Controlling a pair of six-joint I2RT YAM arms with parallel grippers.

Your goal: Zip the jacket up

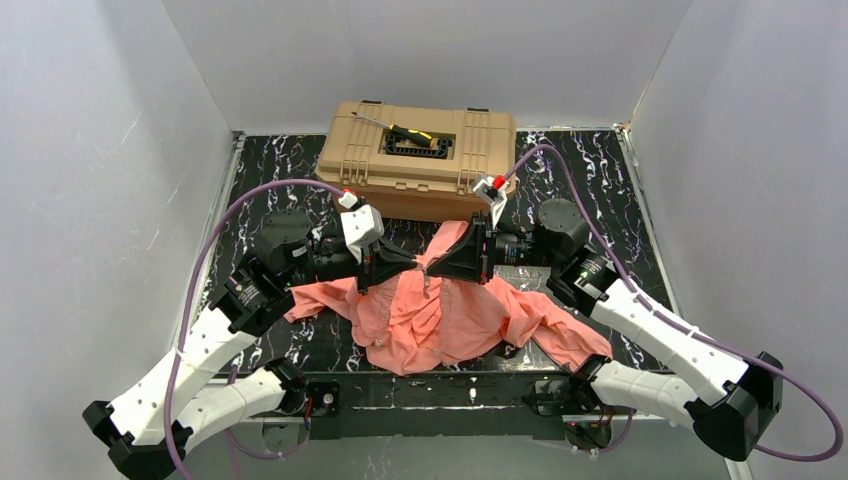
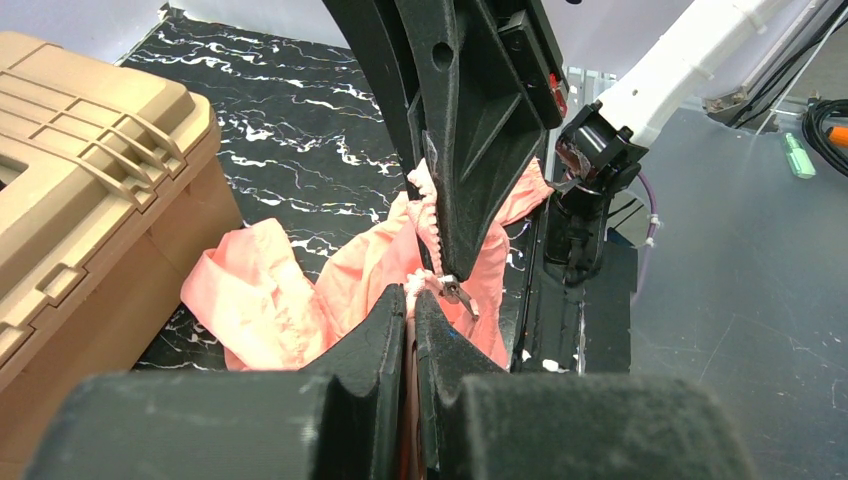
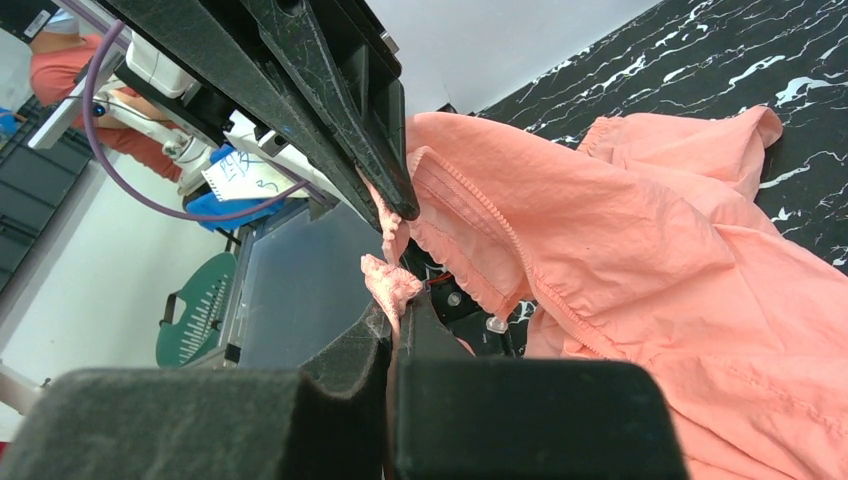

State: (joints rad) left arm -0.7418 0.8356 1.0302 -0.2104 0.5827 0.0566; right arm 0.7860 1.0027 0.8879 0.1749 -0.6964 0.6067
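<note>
The salmon-pink jacket [image 1: 440, 325] lies crumpled on the black marbled table [image 1: 600, 190], its middle pulled up between both grippers. My left gripper [image 1: 412, 262] is shut on the zipper edge of the jacket [image 2: 350, 270]; in the left wrist view its fingertips [image 2: 411, 298] pinch the pink zipper tape just below the metal zipper pull [image 2: 458, 293]. My right gripper [image 1: 438, 267] faces it tip to tip and is shut on the jacket's zipper tape [image 3: 392, 282], as the right wrist view [image 3: 402, 305] shows. The jacket body [image 3: 650, 250] hangs to the right there.
A tan toolbox [image 1: 415, 160] stands at the back centre, close behind the grippers, with a black and yellow tool [image 1: 420, 138] on its lid; it also shows in the left wrist view [image 2: 80, 200]. White walls close in the sides. Purple cables [image 1: 260, 190] arc over both arms.
</note>
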